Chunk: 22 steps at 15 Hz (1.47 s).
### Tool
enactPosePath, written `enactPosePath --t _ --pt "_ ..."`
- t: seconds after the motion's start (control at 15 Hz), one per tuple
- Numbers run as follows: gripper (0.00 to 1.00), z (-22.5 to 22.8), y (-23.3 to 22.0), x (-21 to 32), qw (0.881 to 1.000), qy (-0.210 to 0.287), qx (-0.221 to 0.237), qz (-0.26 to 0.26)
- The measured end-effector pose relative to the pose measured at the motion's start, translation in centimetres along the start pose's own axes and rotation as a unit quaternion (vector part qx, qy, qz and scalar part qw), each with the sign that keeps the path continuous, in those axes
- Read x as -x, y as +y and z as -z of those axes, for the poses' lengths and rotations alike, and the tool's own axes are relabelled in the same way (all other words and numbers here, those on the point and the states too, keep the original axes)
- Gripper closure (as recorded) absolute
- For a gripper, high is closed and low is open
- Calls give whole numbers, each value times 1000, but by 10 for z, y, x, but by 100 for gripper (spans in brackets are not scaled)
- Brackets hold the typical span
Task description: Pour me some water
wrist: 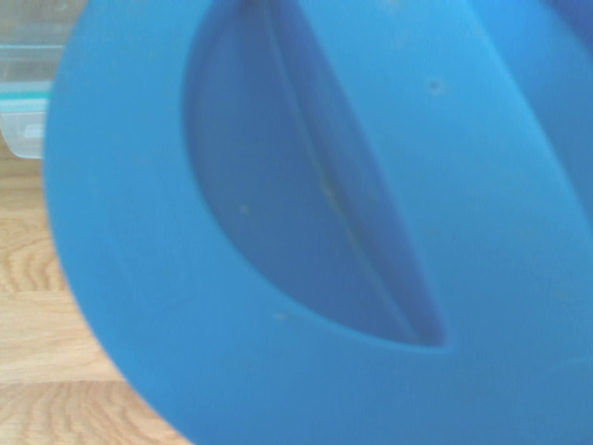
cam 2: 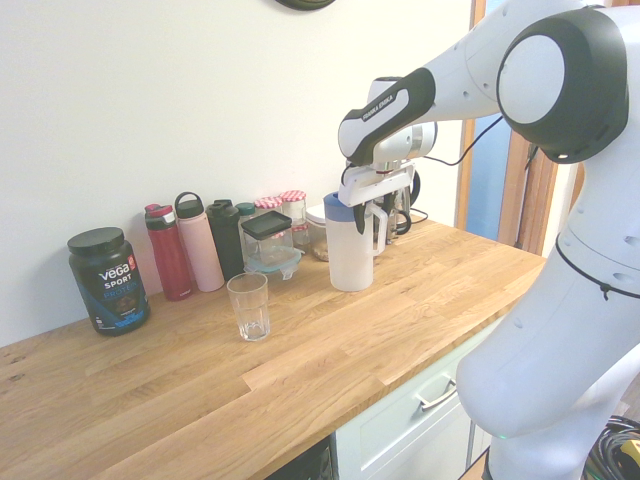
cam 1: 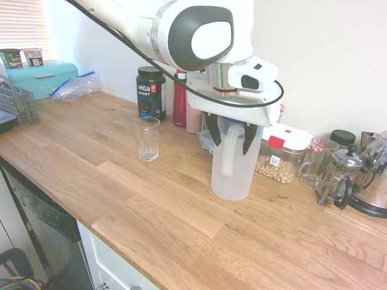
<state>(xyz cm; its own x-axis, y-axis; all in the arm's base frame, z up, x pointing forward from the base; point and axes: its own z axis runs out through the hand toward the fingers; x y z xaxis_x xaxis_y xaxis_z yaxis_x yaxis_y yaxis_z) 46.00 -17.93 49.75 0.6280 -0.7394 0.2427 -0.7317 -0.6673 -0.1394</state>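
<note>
A white robot arm holds its pincer [cam 1: 230, 134] straight down over a tall frosted jug [cam 1: 233, 172] on a wooden kitchen bench [cam 1: 151, 199]. The 2 dark fingers [cam 1: 249, 138] straddle the top of the jug, 1 on each side of its white handle [cam 1: 227, 158], spread wide; whether they touch the plastic cannot be told. The jug stands upright near the back of the bench, capped by a blue lid [wrist: 306, 222] that fills almost the whole wrist view, blurred. Any water inside cannot be made out through the frosted wall.

A small clear ribbed tumbler [cam 1: 147, 138] stands upright and apart from the jug, out on the open wood. Along the wall behind it are a black Vega Sport tub [cam 1: 151, 92], a red bottle [cam 2: 170, 252], a pink bottle [cam 2: 199, 243] and a dark bottle [cam 2: 226, 237]. Just behind the jug sits a clear container with a red clasp [cam 1: 284, 154] holding pale round pieces. Beyond it, toward the end of the bench, stand a glass mug [cam 1: 314, 163] and a French press [cam 1: 343, 175]. At the far end rest a teal bread bin [cam 1: 45, 77] and a plastic bag [cam 1: 75, 86].
</note>
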Motion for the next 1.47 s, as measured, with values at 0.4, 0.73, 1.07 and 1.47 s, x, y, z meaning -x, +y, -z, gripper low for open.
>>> enactPosePath --t 0.4,0.73,1.07,1.47 --pt "100 -1 -5 3 1000 -1 -1 5" --pt "100 -1 -9 4 1000 -1 -2 6" --pt "100 1 -7 4 1000 0 -2 2" --pt "100 71 -9 1 999 25 -19 16"
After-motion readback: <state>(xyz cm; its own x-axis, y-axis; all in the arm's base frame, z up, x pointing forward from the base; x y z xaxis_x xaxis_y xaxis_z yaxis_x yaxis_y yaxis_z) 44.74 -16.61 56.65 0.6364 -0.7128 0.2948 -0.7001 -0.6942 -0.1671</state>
